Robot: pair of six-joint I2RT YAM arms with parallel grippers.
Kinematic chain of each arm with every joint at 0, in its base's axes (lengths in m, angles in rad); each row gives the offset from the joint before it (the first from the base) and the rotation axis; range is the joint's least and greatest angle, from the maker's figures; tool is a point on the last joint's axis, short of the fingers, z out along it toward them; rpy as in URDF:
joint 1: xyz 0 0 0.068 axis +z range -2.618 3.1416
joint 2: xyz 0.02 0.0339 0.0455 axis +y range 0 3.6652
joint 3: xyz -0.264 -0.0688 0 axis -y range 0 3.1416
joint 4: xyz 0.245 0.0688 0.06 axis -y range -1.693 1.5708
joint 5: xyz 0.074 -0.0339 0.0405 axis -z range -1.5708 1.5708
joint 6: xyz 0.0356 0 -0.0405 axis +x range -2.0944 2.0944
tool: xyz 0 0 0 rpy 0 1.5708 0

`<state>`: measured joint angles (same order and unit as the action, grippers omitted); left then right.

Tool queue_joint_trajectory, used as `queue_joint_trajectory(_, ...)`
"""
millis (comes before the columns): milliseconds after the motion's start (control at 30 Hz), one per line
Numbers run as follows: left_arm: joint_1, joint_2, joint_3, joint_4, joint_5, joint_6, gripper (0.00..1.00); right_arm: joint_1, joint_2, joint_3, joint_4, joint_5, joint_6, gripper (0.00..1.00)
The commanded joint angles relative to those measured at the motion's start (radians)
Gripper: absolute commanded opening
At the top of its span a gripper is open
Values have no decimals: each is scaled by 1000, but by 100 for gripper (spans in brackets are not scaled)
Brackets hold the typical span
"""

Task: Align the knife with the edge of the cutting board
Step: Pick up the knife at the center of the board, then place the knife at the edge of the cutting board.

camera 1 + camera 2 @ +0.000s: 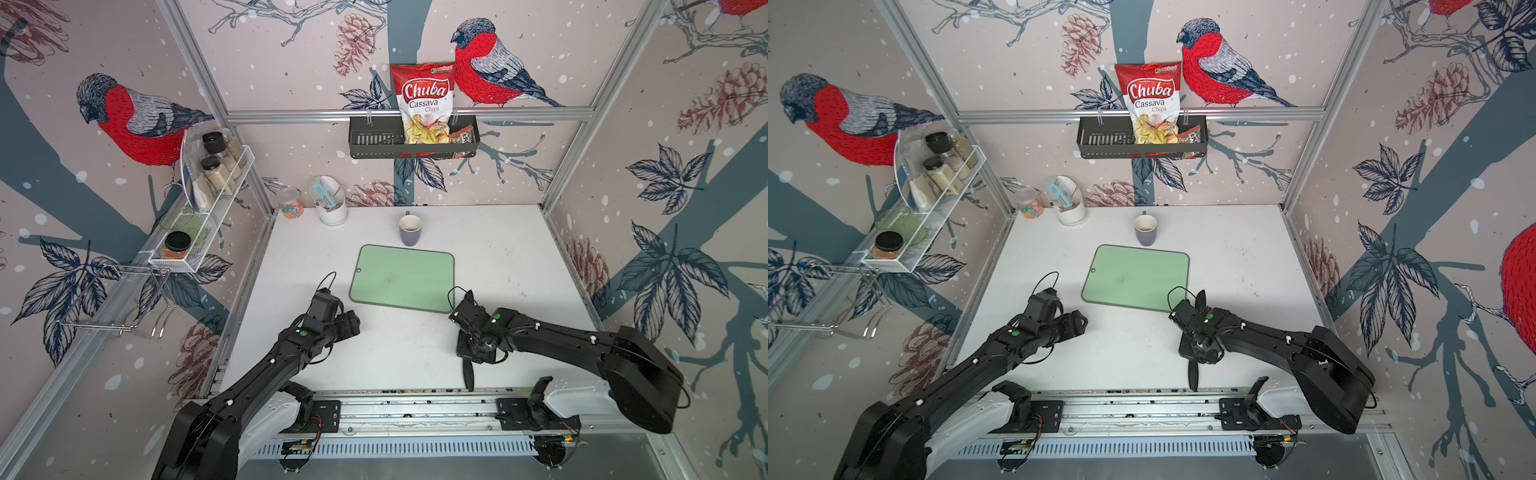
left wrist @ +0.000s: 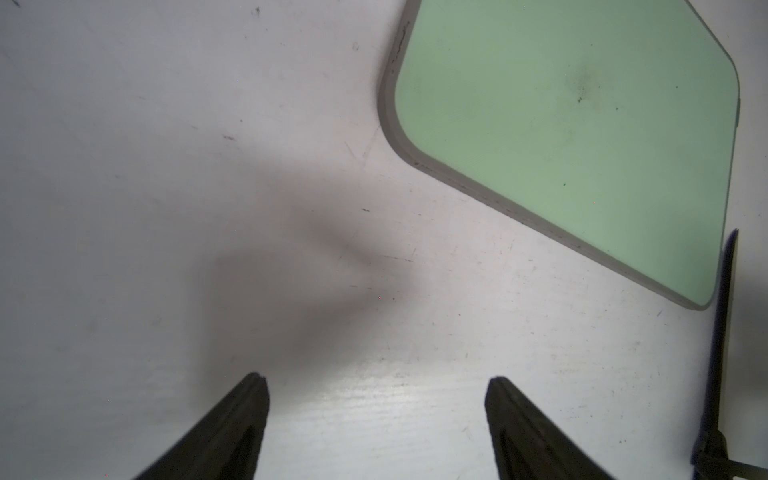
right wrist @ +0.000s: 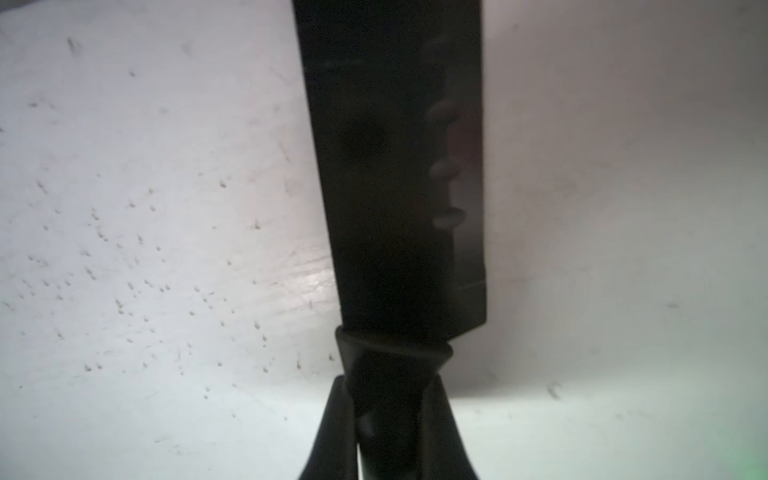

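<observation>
The pale-green cutting board (image 1: 403,276) (image 1: 1138,276) lies flat mid-table, its hole at the left short edge. The black knife (image 1: 468,376) (image 1: 1192,376) is held just right of the board's near right corner, handle toward the front rail and blade tip (image 1: 469,296) beside that corner. My right gripper (image 1: 473,353) (image 3: 390,386) is shut on the knife's handle just behind the blade (image 3: 395,166). My left gripper (image 1: 352,323) (image 2: 376,380) hovers open and holds nothing, left of the board's near edge (image 2: 582,124). The knife's blade (image 2: 725,332) shows at that view's border.
A purple mug (image 1: 410,228) stands just behind the board. A white holder (image 1: 332,205) and a candy jar (image 1: 290,203) sit at the back left. Wall racks hold spice jars (image 1: 216,170) and a chips bag (image 1: 424,104). The metal rail (image 1: 415,401) runs along the front.
</observation>
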<state>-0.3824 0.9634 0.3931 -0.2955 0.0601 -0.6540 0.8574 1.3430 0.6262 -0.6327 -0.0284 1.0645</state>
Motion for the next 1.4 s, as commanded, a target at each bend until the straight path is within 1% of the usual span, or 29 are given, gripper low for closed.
queue_joint_trajectory(0,-4,-3,1,-5,-10,3,84,-39,11,10,-33,-12,-44,0)
queue_joint_trajectory(367,-4,17,9,-10,-10,3,84,-88,-20,93,-88,8,-96,0)
queue_joint_trajectory(700,-11,-25,8,-40,-17,3,84,-93,-7,190,-158,52,-107,0)
queue_joint_trajectory(800,-17,-27,13,-52,-26,3,84,-81,24,235,-163,51,-108,0)
queue_joint_trajectory(933,-48,-49,30,-78,-47,1,84,-40,98,316,-167,49,-108,0)
queue_joint_trajectory(1133,-60,-91,45,-147,-169,15,85,33,255,473,-176,57,-115,0)
queue_joint_trajectory(1267,-62,-106,45,-147,-168,23,84,59,352,554,-195,84,-110,0)
queue_joint_trajectory(1367,-61,-116,39,-144,-168,21,85,58,401,565,-176,83,-95,0)
